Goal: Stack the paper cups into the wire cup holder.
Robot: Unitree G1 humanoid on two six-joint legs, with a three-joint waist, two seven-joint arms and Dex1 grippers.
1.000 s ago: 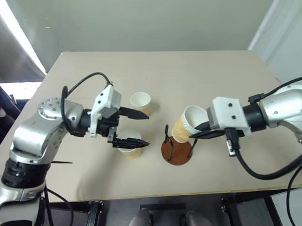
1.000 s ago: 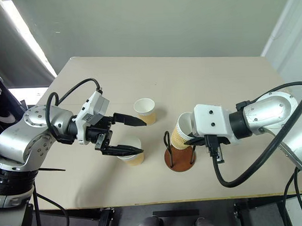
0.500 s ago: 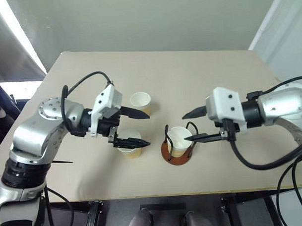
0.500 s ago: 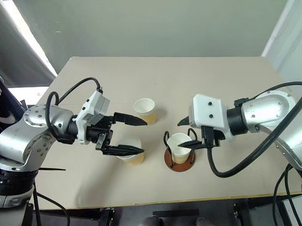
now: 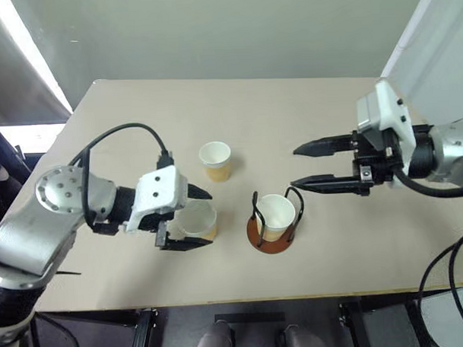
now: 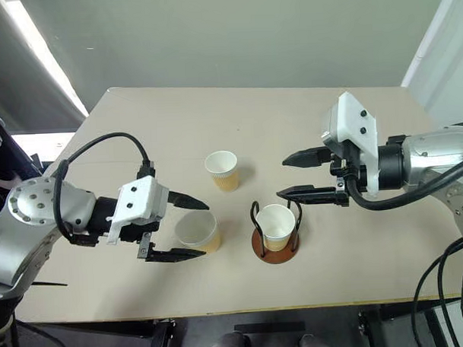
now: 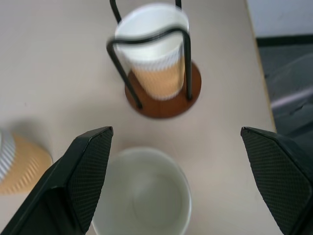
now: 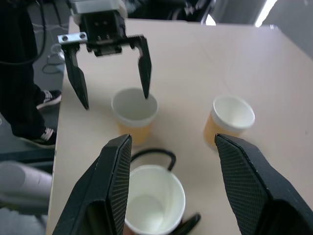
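Left gripper (image 5: 193, 219) low over worktop (image 5: 290, 118), fingers spread around loose paper cup (image 5: 197, 221). Right gripper (image 5: 306, 165) level above wire cup holder (image 5: 271, 228), fingers spread, empty.

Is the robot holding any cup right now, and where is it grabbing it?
No. The left gripper is open around a paper cup without gripping it. The right gripper is open and empty, above the cup in the wire cup holder.

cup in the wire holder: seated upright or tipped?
Upright. The cup stands between the wire cup holder's loops, open rim up, bottom on the disc base. The right hand is clear of it.
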